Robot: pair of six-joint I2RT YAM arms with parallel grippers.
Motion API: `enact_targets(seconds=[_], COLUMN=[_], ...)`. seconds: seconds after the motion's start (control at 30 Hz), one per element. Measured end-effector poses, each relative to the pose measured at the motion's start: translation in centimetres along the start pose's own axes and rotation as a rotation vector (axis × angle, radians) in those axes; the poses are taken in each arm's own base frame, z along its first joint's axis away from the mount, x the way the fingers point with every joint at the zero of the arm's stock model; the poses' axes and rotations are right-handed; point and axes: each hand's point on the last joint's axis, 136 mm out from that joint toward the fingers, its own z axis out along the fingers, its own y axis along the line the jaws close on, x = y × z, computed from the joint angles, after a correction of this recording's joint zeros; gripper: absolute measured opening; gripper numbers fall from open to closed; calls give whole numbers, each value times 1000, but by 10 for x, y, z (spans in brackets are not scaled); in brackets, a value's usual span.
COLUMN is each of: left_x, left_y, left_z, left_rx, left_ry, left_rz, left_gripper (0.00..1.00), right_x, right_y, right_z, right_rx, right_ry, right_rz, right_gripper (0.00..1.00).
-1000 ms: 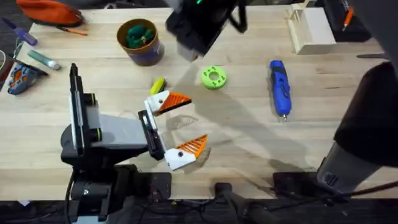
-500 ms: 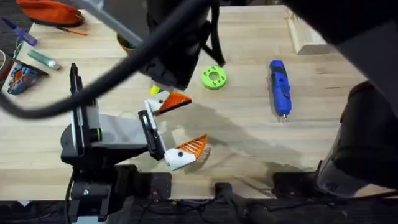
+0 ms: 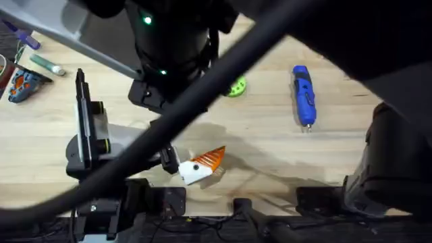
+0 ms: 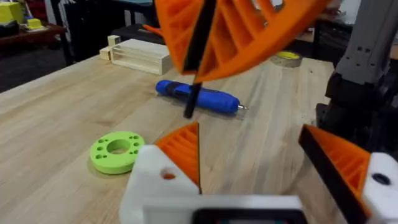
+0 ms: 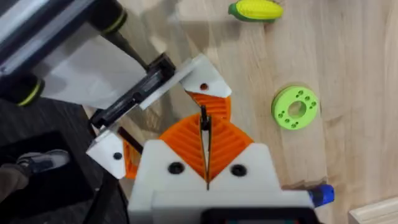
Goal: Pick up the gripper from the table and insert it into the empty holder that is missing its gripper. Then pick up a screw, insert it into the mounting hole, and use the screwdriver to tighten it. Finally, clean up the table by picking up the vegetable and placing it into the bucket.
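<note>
My left gripper [image 4: 250, 129] rests open on the table, and both of its white mounts carry orange fingers [image 3: 206, 160]. Directly above it hangs my right gripper [image 5: 204, 124], shut on a thin black screw [image 4: 194, 93] that points down toward the mount with the hole [image 5: 203, 86]. The right arm [image 3: 175, 47] crosses the overhead view, dark and blurred. The blue screwdriver [image 3: 302, 94] lies at the right. The yellow vegetable [image 5: 256, 9] lies beyond the left gripper. The bucket is hidden or out of view.
A green ring-shaped dish [image 3: 236, 86] sits between the left gripper and the screwdriver. A pale wooden block [image 4: 140, 56] stands at the back right. A marker [image 3: 47, 64] and small tools [image 3: 20, 84] lie at the far left edge.
The right arm has swung from the table's back toward the near left, now covering the bucket, the vegetable and the left gripper's farther finger. The left arm has stayed still.
</note>
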Motion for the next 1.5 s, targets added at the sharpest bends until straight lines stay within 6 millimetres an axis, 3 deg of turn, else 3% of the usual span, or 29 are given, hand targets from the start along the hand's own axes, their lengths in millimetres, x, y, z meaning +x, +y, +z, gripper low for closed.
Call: enact_targets(seconds=[0.3, 0.67, 1.0, 1.5], left_x=[0, 0, 0, 0], left_y=[0, 0, 0, 0], left_z=[0, 0, 0, 0], left_rx=[0, 0, 0, 0], left_ry=[0, 0, 0, 0], left_rz=[0, 0, 0, 0], left_gripper=[986, 986, 986, 985], right_x=[-2, -6, 4, -2], right_y=[-1, 1, -9, -10], right_z=[2, 32, 32, 33], right_rx=[1, -10, -8, -4], right_ry=[-4, 56, 86, 64], right_rz=[-6, -10, 11, 11], right_gripper=[7, 7, 7, 7])
